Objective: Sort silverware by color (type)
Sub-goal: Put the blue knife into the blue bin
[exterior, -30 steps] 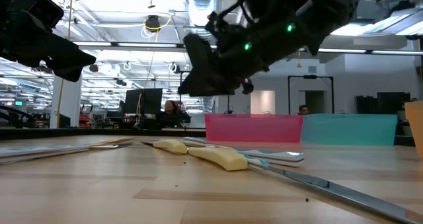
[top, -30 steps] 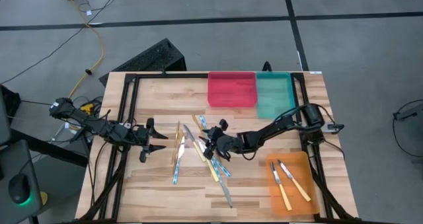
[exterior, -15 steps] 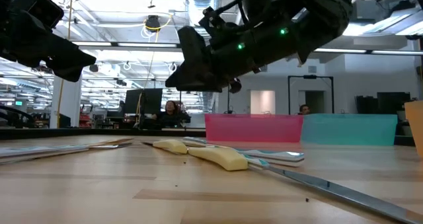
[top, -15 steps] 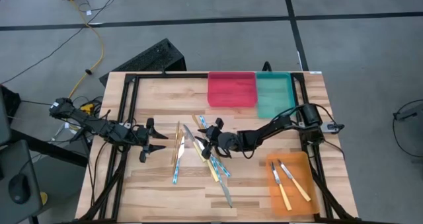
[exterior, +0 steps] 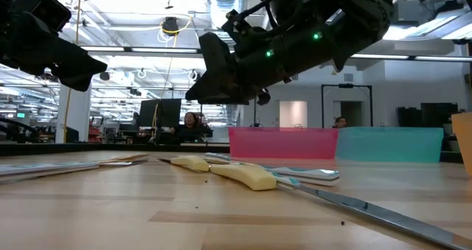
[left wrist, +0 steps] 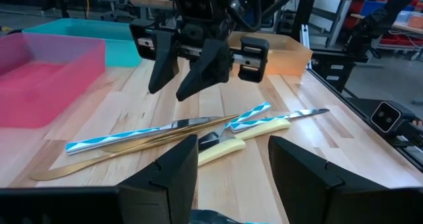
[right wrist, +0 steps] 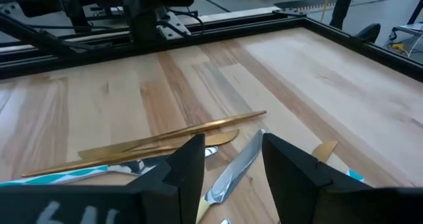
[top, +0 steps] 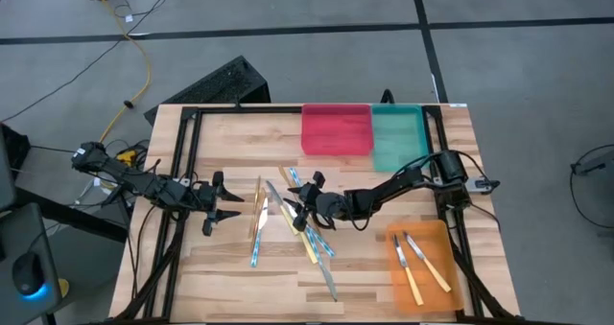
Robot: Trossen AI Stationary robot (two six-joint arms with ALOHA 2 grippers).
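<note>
— What is on the wooden table [top: 221, 267]?

— Three trays. A red tray [top: 336, 129] and a teal tray [top: 397, 138] sit side by side at the far edge. An orange tray [top: 427, 267] holds two yellow-handled knives [top: 420, 264].

— Where is the silverware [top: 288, 220]?

— It lies in a loose pile in the middle of the table.

— And the arms?

— The right gripper [top: 307, 197] hangs over the pile, fingers apart, holding nothing. The left gripper [top: 226, 205] waits beside the pile, fingers apart too.
</note>
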